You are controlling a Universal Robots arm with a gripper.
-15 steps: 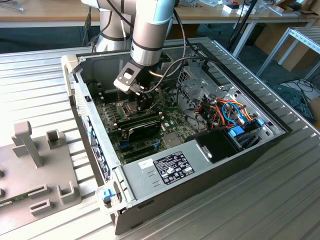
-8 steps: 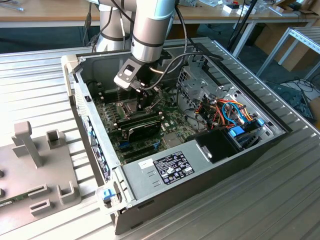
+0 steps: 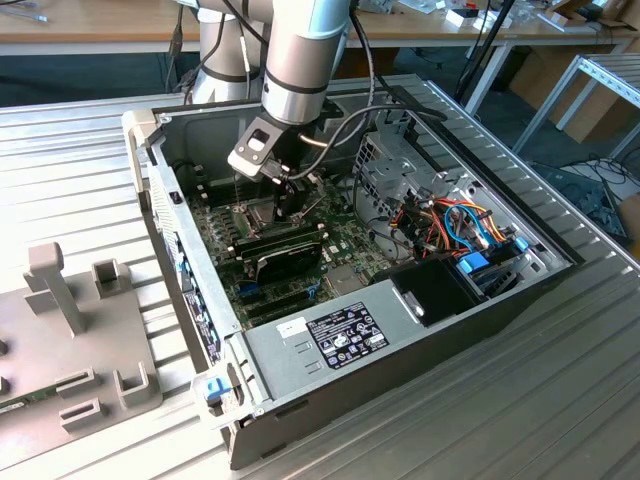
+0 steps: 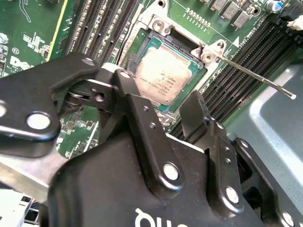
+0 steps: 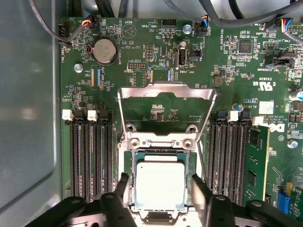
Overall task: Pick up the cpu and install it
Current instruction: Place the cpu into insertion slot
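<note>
while the small square silver-grey cpu (image 5: pixel 159 184) lies flat in its socket (image 5: pixel 189 163) beside the raised hinged metal frame (image 5: pixel 166 91), the black claw (image 5: pixel 159 178) hangs spread, fingers (image 5: pixel 124 185) flanking the chip, seemingly not touching. judged: seating step; any move needs a straight vertical path.

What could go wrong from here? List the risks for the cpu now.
1. The cpu lies in its socket with the hinged metal frame raised, so nothing clamps it; the open gripper straddles it, and a sideways nudge might shift it.
2. The thin retention lever juts out beside one finger and could snag as the arm moves.
</note>
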